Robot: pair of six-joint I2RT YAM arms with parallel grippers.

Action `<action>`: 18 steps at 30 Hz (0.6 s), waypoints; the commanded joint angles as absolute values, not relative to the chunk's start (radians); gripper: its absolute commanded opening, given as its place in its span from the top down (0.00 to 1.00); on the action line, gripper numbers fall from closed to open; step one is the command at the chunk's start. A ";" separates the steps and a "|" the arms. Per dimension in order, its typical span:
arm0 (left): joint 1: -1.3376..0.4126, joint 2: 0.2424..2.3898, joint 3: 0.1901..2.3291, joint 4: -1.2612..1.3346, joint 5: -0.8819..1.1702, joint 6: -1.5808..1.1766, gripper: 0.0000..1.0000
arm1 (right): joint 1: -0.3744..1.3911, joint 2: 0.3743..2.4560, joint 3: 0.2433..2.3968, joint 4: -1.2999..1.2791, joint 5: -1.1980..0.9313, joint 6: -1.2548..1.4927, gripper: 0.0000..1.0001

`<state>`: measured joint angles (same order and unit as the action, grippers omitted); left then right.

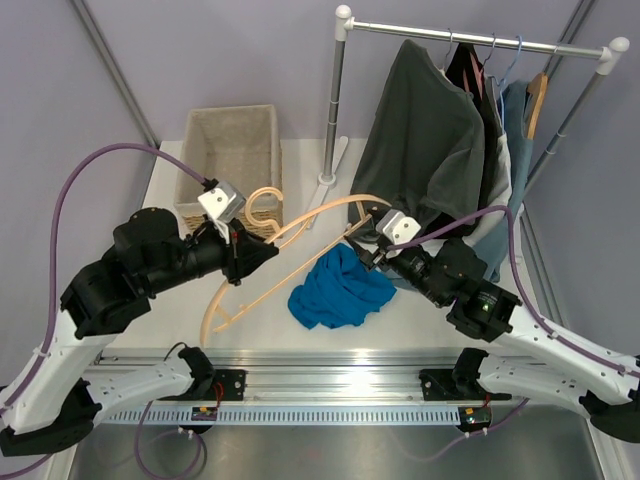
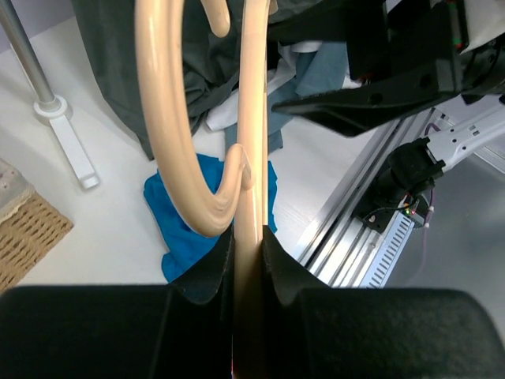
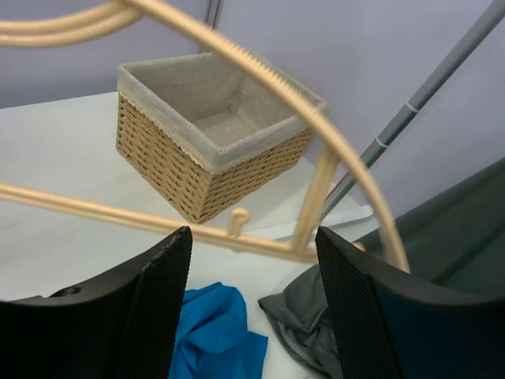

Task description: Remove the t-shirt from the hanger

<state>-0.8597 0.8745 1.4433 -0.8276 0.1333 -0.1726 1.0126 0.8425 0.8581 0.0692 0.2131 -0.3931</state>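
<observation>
Holding a pale wooden hanger (image 2: 246,118) in my left pincer (image 2: 247,237), I have its two black fingers pressed tight on the hanger's shoulder, with the curved hook looping just ahead of them. My right pincer (image 3: 252,245) hangs beside the hanger's other end with its fingers wide apart and nothing between them; the bar crosses just beyond the tips. The task's thing, a crumpled blue cotton t-shirt (image 1: 335,288), lies in a heap on the white table (image 1: 300,170), below the hanger and apparently free of it, between my two arms. The removal itself looks done, so the dangers I judge lie in what follows. My left grip is at one point on a long, light frame, so the hanger could pivot or slide in the fingers if it bumps anything. If my right pincer closes where it is, it might nip only the bar's edge and knock the frame askew. The hanger passes high above the t-shirt but, if lowered, could hook a fold and drag it toward the table's near edge. Behind my right arm a dark grey garment (image 1: 420,140) droops from the metal clothes rail (image 1: 470,38); a wide swing could snag it. A woven wicker basket (image 3: 205,170) stands beyond my left pincer, near enough to be struck.
</observation>
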 commanded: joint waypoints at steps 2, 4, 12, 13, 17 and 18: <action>-0.859 0.879 1.456 -0.908 0.134 -0.192 1.00 | 1.016 0.831 0.940 0.146 0.158 -0.479 0.29; -0.859 0.893 1.460 -0.934 0.117 -0.187 1.00 | 1.016 0.828 0.948 0.127 0.123 -0.479 0.29; -0.859 0.907 1.493 -0.942 0.196 -0.210 1.00 | 1.015 0.935 0.974 0.086 0.124 -0.595 0.28; -0.859 0.907 1.494 -0.943 0.201 -0.212 1.00 | 1.017 0.943 0.974 0.089 0.120 -0.604 0.28; -0.859 0.916 1.494 -0.942 0.225 -0.215 1.00 | 1.016 0.966 0.985 0.086 0.063 -0.621 0.31; -0.859 0.919 1.496 -0.943 0.225 -0.216 1.00 | 1.017 0.968 0.988 0.083 0.048 -0.621 0.32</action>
